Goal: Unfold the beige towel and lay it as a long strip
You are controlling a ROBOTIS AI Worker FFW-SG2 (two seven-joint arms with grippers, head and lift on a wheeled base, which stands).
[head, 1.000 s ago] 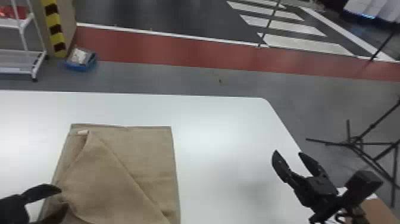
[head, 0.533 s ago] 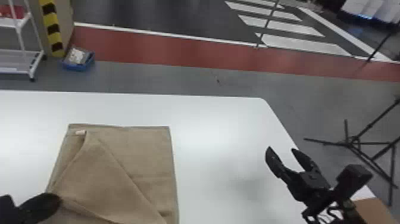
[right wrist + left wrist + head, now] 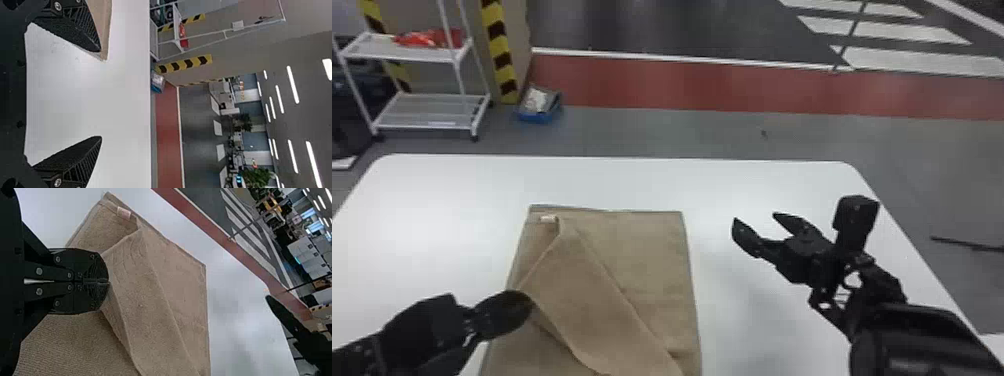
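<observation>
Pinching the near-side edge of the towel's flap (image 3: 597, 300) in closed fingers, the left claw (image 3: 109, 282) risked losing it: the bite looked shallow, and a quick pull could have let the cloth slip. It lay low, pointing rightward. From its tips the towel (image 3: 652, 250) spread rightward and beyond, flat on the worktop (image 3: 757, 185); with nothing pinning it, a tug might have dragged every layer. The right claw (image 3: 756, 218), wide open and empty, slanted leftward, clear of the cloth.
</observation>
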